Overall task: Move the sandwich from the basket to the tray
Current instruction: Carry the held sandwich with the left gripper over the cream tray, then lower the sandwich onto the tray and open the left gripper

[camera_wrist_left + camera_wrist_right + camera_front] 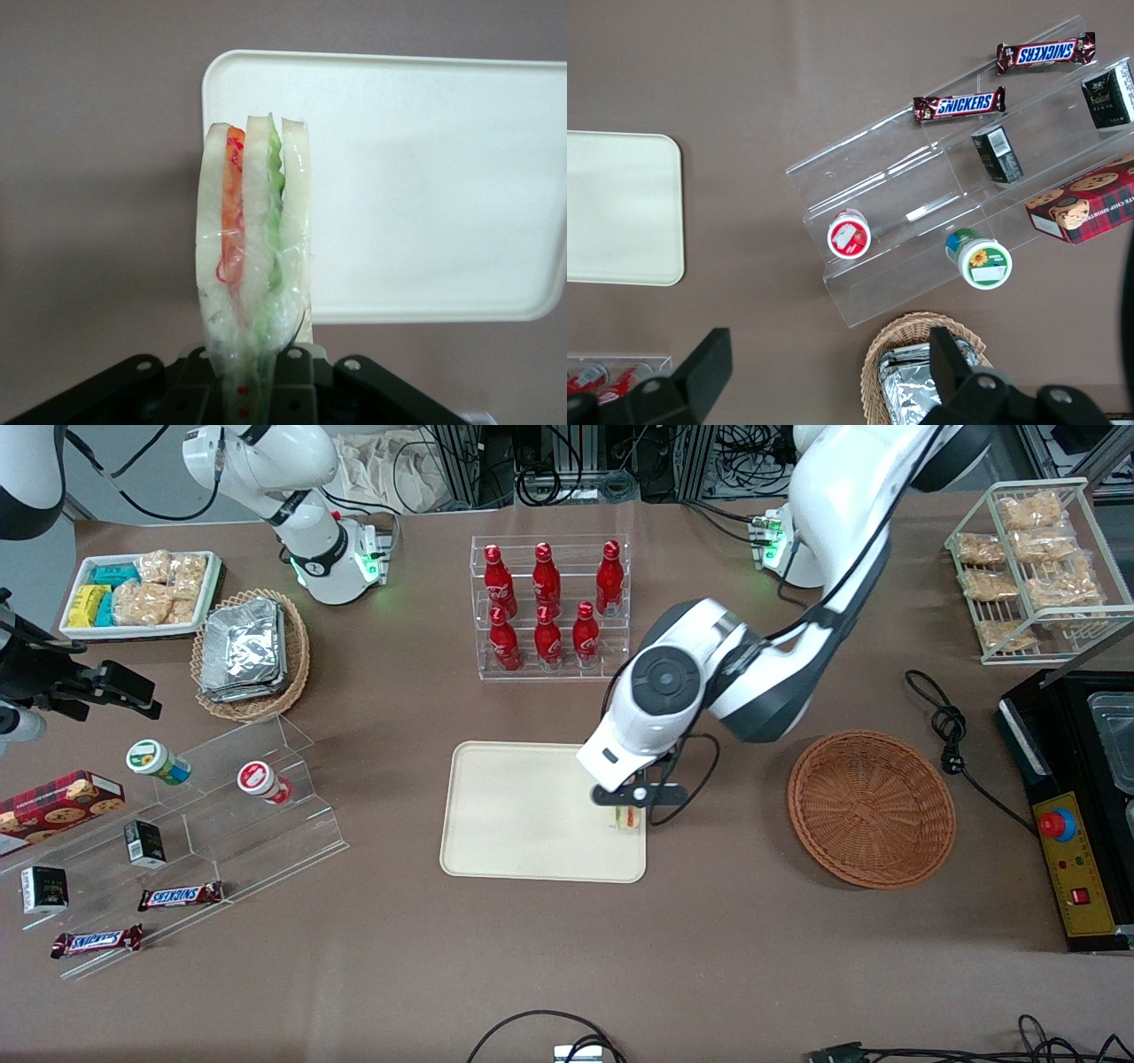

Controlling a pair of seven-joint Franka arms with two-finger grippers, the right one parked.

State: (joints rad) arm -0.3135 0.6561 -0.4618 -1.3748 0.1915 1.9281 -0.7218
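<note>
I've got the gripper (627,804) pinching the one sandwich (625,818) by its base, wedge standing on end with its long axis pointing straight out from the fingers, right over the tray (514,815) at the edge that faces the basket (872,808), near the corner closest to the front camera. From the wrist view most of the tray's (425,177) bare surface lies to the right of the sandwich, so I judge a short drop lands it; count: one sandwich, one tray, one empty basket
</note>
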